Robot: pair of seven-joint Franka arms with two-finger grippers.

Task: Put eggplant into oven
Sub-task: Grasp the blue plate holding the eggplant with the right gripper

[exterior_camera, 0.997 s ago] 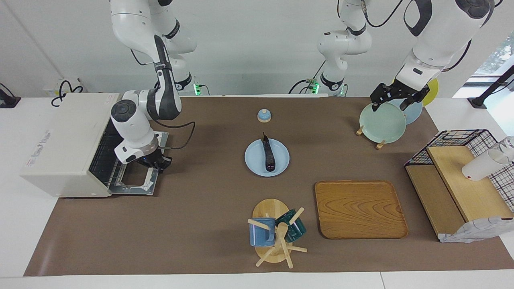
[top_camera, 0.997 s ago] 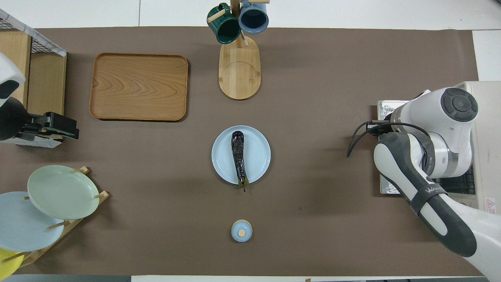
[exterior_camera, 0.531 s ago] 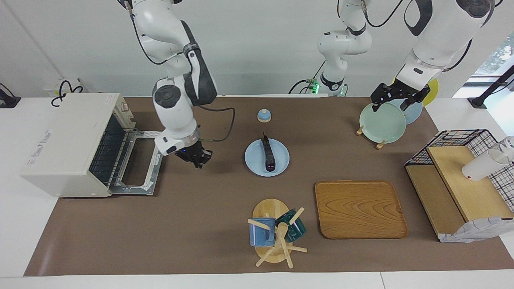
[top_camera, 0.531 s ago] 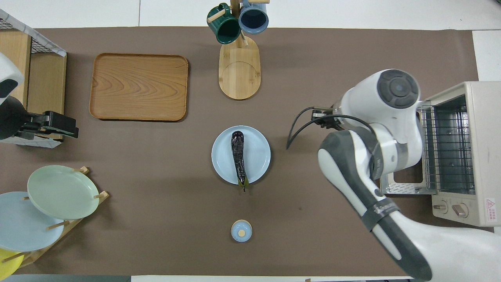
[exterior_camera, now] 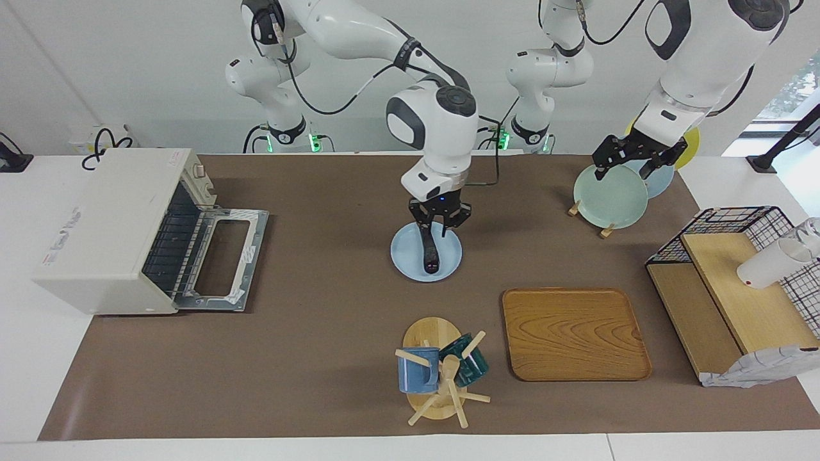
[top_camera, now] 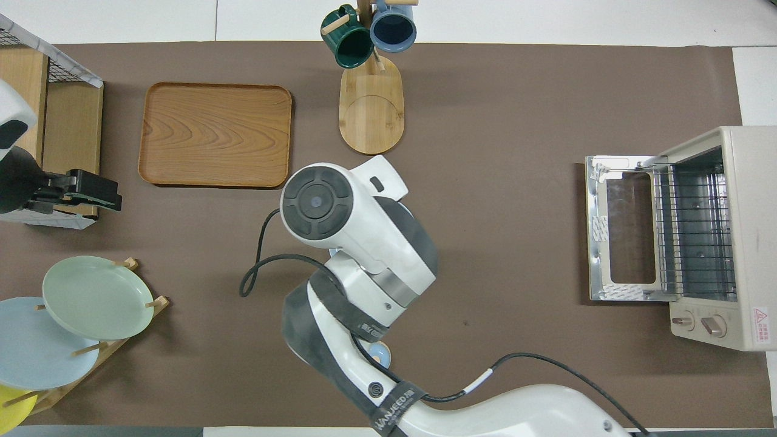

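The dark eggplant (exterior_camera: 429,253) lies lengthwise on a pale blue plate (exterior_camera: 402,256) in the middle of the table. My right gripper (exterior_camera: 440,225) hangs over the eggplant, fingers apart and holding nothing; I cannot tell whether they touch it. In the overhead view the right arm (top_camera: 358,243) hides the eggplant and plate. The off-white oven (exterior_camera: 102,230) stands at the right arm's end of the table with its door (exterior_camera: 221,264) dropped flat and its wire rack (top_camera: 692,230) showing. My left gripper (exterior_camera: 631,160) waits open near the plate rack.
A mug tree (exterior_camera: 442,374) with two mugs and a wooden tray (exterior_camera: 574,333) lie farther from the robots than the plate. A rack holding a green plate (exterior_camera: 608,195) and a wire-and-wood shelf (exterior_camera: 730,282) stand at the left arm's end.
My right arm has swung from the oven's opened door across to above the eggplant's plate, and its fingers have parted. The left arm has stayed where it was.
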